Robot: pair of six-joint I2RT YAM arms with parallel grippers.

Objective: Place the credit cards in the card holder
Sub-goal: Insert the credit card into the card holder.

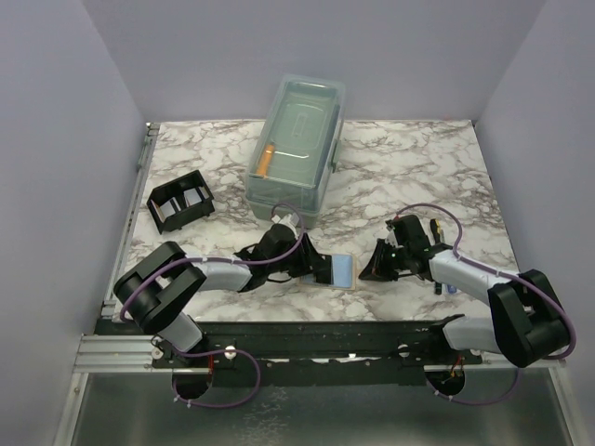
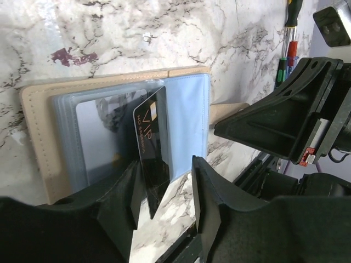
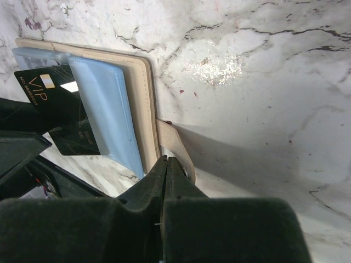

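A dark grey credit card (image 2: 151, 148) marked VIP sticks up out of the clear sleeves of a tan card wallet (image 2: 38, 137). My left gripper (image 2: 164, 183) is open around its lower end. The card leans on the left finger, with a gap to the right finger. A light blue sleeve (image 2: 189, 120) lies beside it. My right gripper (image 3: 167, 160) is shut, its tip resting on the wallet's edge (image 3: 143, 98) by the tan strap (image 3: 178, 148). The black card holder (image 1: 181, 203) stands at the far left, away from both grippers.
A large clear lidded box (image 1: 296, 149) with an orange item (image 1: 265, 160) inside sits at the back middle. Screwdrivers (image 2: 289, 38) lie near the right arm. The table's near edge rail (image 1: 325, 334) runs just in front of the wallet.
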